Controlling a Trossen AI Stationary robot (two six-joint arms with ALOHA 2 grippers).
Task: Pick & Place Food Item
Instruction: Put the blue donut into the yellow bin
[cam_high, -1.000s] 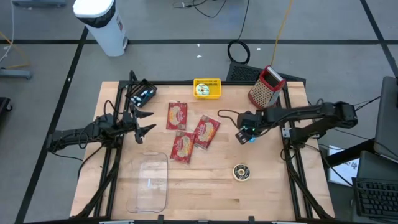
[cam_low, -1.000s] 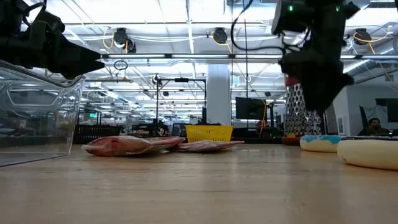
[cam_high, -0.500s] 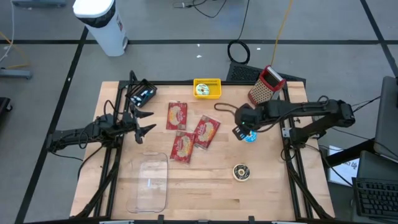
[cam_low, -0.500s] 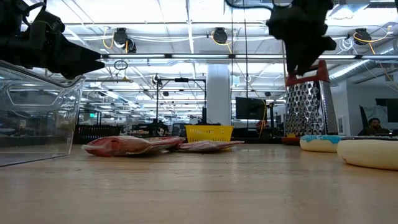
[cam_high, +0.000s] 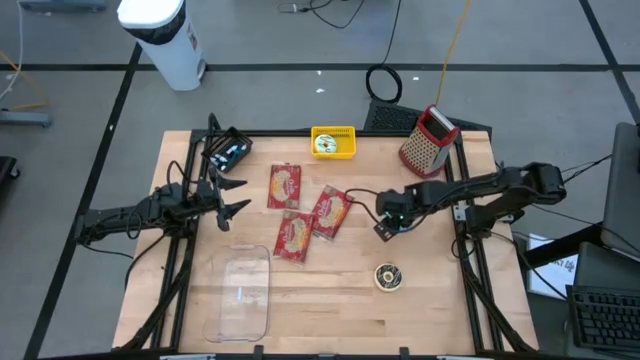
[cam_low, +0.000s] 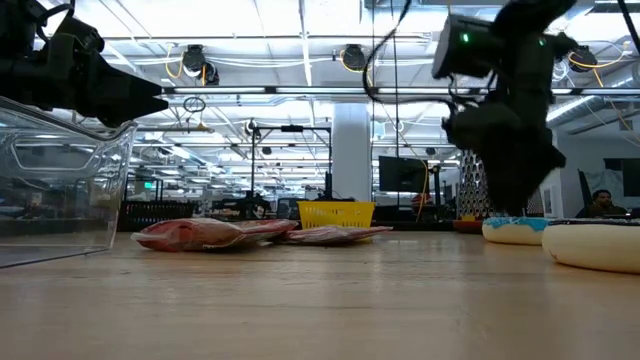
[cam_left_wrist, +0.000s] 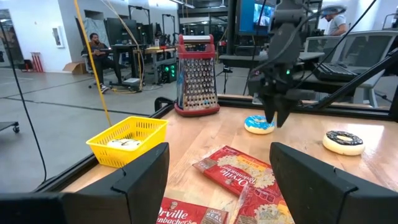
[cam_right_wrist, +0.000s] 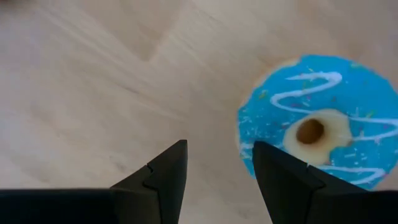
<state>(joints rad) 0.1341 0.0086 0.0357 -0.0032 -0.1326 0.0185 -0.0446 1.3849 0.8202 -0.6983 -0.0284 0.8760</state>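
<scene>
Three popcorn packets (cam_high: 309, 212), three donuts (cam_left_wrist: 300, 132), one basket (cam_high: 333, 142).

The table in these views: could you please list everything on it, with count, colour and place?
Popcorn packets: three, red, flat at the table's middle.
Blue donut: one, blue icing with white swirls, right of the packets, under the right gripper.
Dark donut: one, dark icing on a pale base, near the front right.
Yellow basket: one, yellow, at the back edge, with a third donut in it.
Grater: one, metal with a red top, back right corner.
Clear container: one, transparent, front left.
Left gripper: open, waiting left of the packets.
Right gripper: open, above the table beside the blue donut, holding nothing.
</scene>
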